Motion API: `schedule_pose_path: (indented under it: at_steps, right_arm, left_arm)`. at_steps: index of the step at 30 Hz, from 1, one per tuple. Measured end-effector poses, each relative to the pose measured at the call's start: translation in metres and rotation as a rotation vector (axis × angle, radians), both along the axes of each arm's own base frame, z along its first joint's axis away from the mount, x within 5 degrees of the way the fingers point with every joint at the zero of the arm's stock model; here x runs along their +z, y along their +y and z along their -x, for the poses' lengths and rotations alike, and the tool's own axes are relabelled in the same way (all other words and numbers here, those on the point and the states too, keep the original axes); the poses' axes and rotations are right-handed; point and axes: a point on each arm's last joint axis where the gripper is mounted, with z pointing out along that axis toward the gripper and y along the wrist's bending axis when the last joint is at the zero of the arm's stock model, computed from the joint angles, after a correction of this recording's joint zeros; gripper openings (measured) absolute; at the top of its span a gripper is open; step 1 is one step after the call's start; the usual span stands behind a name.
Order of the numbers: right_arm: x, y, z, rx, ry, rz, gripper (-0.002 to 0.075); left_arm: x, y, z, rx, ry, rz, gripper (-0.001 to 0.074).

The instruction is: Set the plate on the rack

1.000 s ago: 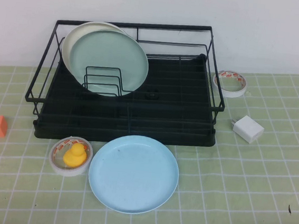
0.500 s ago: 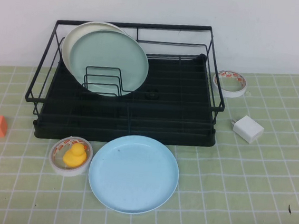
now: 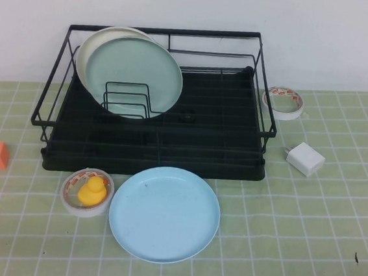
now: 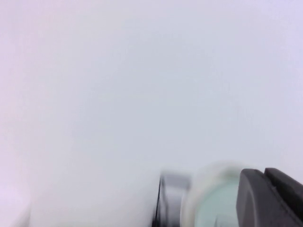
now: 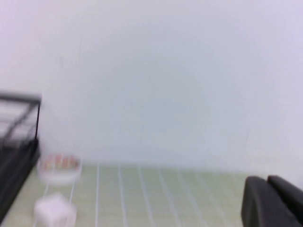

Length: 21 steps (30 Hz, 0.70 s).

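The plate is lying flat on the counter, just in front of the rack. Only a dark edge, probably of the left claw, is showing, likewise the right claw; neither is spread.

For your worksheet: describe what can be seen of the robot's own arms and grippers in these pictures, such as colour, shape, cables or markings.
Very little shows. No arm appears in the high view. In the left wrist view, the left gripper shows only as a dark grey, matte, blocky piece with a seam at the frame's corner. The right gripper looks alike in the right wrist view: dark, rounded-edged. No cables or markings are visible.
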Motion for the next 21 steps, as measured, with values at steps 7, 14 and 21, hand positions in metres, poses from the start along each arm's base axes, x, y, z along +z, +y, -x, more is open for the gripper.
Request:
schedule_pose_path:
  at_steps: [7,14,21]
  right_arm:
    - [0.019,0.000,0.003,-0.007,-0.209,0.011,-0.0002]
    - [0.021,-0.001,0.004,-0.011,-0.243,-0.006,-0.0002]
    - [0.021,-0.001,0.004,-0.014,-0.235,0.007,-0.0002]
  left_arm:
    - [0.022,0.003,0.010,0.026,-0.269,0.018,-0.0003]
    - [0.026,0.003,0.013,0.005,-0.319,0.075,-0.0003]
    - [0.027,0.005,0.014,0.003,-0.337,0.109,-0.0003]
